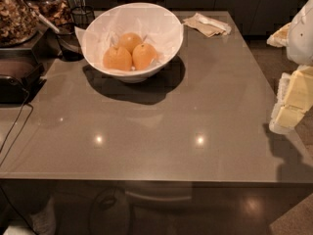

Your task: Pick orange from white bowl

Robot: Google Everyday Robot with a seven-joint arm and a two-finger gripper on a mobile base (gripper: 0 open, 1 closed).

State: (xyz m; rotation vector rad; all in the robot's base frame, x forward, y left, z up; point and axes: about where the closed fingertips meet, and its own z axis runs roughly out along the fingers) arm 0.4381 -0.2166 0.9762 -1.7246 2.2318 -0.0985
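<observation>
Three round yellow-orange oranges lie together in the white bowl (168,31), which stands at the back left of the grey table and is lined with crinkled white paper. One orange (117,58) is at the front left, one (145,56) at the front right, and one (130,40) is behind them. My gripper (289,112) hangs at the right edge of the view, over the table's right side, far to the right of the bowl and lower in the picture. It holds nothing that I can see.
Dark glass jars of snacks (14,16) and a black wire holder (80,16) stand at the back left beside the bowl. A black appliance (17,80) with a cord sits at the left edge. A crumpled napkin (208,24) lies at the back, right of the bowl.
</observation>
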